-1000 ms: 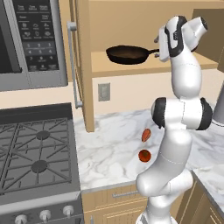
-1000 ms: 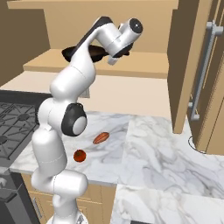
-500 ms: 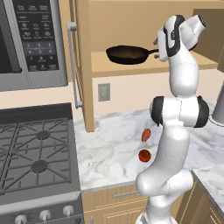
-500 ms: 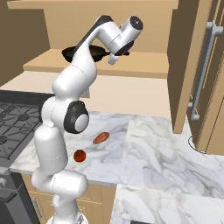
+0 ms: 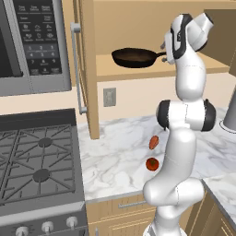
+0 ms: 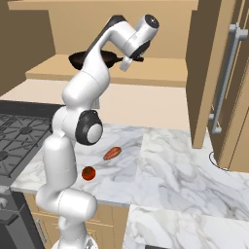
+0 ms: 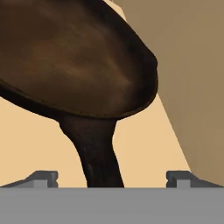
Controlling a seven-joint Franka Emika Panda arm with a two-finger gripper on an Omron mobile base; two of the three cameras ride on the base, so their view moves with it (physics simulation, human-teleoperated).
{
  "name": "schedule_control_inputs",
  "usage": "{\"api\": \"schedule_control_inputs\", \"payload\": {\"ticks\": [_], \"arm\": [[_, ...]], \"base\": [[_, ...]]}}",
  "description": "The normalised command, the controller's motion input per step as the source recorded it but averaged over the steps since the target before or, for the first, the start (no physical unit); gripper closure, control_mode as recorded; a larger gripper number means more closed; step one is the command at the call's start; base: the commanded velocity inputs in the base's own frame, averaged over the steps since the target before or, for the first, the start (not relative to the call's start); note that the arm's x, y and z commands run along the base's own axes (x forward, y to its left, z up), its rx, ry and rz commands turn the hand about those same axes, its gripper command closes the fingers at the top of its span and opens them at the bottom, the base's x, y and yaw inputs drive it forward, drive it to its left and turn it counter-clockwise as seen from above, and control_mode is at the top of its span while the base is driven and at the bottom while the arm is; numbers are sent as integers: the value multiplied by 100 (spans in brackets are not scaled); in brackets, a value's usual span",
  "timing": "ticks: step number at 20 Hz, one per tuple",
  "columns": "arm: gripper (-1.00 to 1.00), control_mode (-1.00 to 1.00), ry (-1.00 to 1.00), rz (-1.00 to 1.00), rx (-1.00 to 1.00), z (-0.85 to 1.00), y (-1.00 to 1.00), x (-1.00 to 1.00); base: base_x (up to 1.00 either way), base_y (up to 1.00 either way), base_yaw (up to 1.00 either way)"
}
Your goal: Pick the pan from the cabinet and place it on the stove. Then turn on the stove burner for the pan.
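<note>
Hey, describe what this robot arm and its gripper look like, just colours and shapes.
The glossy white arm is built of rounded tubular segments with dark grey bands at the joints, swelling into a bulbous elbow. No cables or markings are visible. The gripper ends in two small, blocky dark grey finger tips.

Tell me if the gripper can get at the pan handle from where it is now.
Probably yes. The gripper is open, its fingertips on either side of the pan handle, which runs between them in the hand view. The cabinet stands open and nothing blocks the approach.
</note>
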Motion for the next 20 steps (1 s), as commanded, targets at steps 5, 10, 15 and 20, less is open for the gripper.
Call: {"api": "schedule_control_inputs", "payload": {"ticks": [5, 10, 15, 20], "arm": [[-100, -100, 9, 2, 0, -30, 1, 17], [-100, -100, 9, 3, 0, -33, 4, 14], [100, -100, 9, 3, -2, -37, 12, 13], [100, -100, 9, 7, -2, -38, 12, 4]], "base": [[0, 0, 0], [0, 0, 0], [0, 0, 0], [0, 0, 0]]}}
